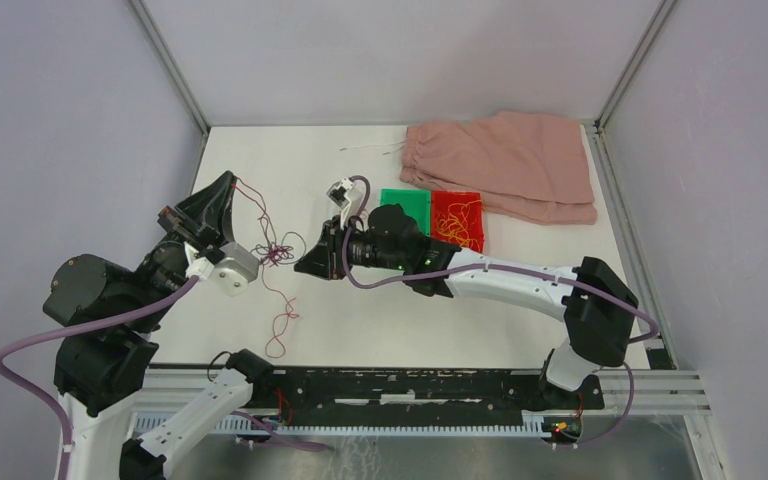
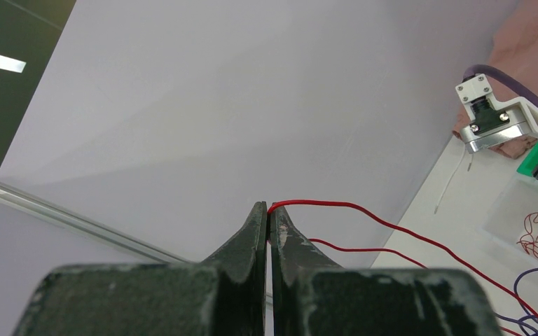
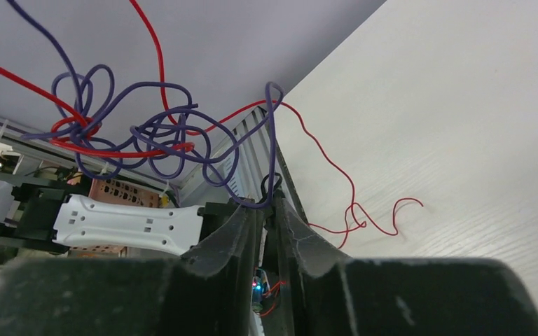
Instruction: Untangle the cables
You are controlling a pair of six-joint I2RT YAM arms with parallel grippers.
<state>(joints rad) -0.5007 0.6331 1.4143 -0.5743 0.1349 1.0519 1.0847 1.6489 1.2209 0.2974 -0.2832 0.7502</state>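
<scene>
Your left gripper (image 2: 268, 210) is clenched on a red strand (image 2: 364, 210) and your right gripper (image 3: 270, 201) is slightly open around a purple strand (image 3: 274, 140), with the cables (image 1: 275, 253) knotted between them over the surface (image 1: 410, 320), left of centre in the top view.

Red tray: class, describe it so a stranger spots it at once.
Find the pink cloth at the table's far right. Two trays lie against its near edge. The red tray is the right one, holding yellow-orange wires, beside the green tray.
</scene>
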